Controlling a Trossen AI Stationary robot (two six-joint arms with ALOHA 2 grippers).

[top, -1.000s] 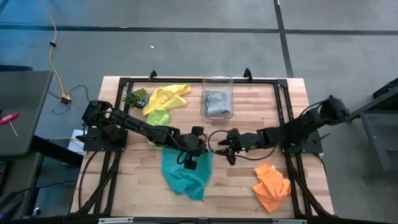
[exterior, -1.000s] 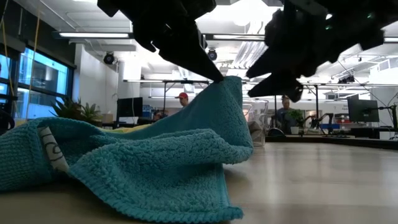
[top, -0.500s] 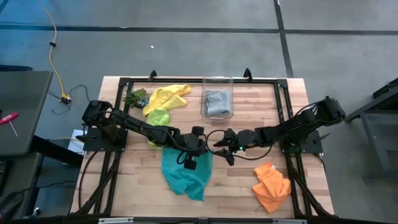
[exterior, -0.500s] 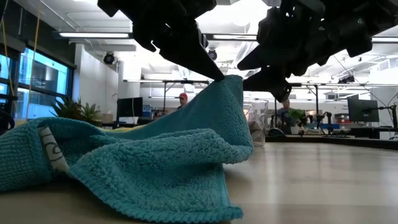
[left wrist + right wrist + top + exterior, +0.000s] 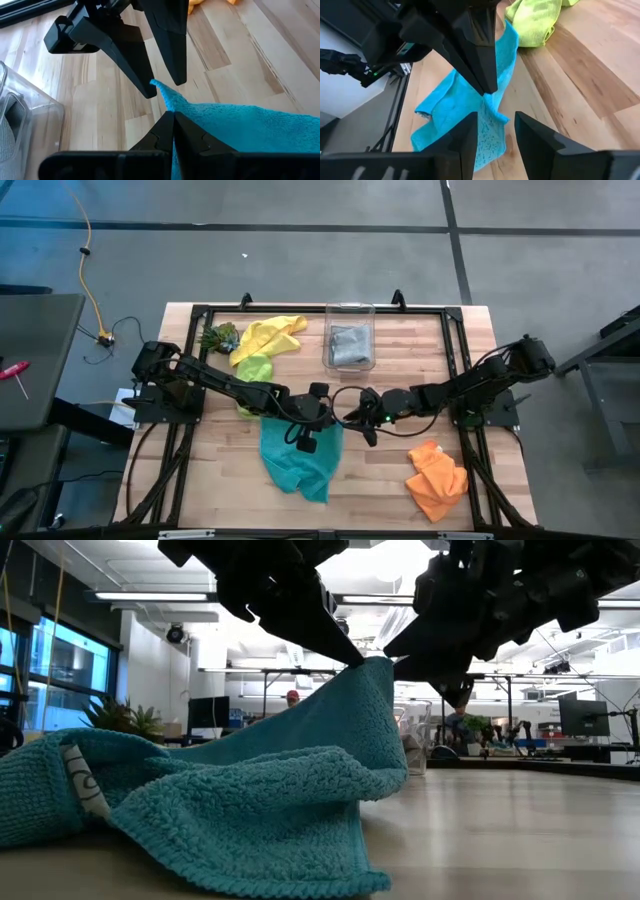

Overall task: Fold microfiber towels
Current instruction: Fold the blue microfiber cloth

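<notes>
Right claw [image 5: 352, 417] closed in, spread around raised teal towel [image 5: 297, 458] corner; left claw [image 5: 330, 414] pinches it.

High view straight down over table [image 5: 400, 480], low view level at tabletop, wrist views close, all sharing teal towel [image 5: 297, 457].

On the desk [image 5: 400, 480] there are five microfiber towels, one of each colour: one yellow towel [image 5: 268, 335], one lime green towel [image 5: 254, 368], one grey towel [image 5: 349, 345], one teal towel [image 5: 298, 457] and one orange towel [image 5: 437, 480]. There is one clear plastic box [image 5: 350, 311], one green leafy clump [image 5: 219, 337], and two arms.
</notes>
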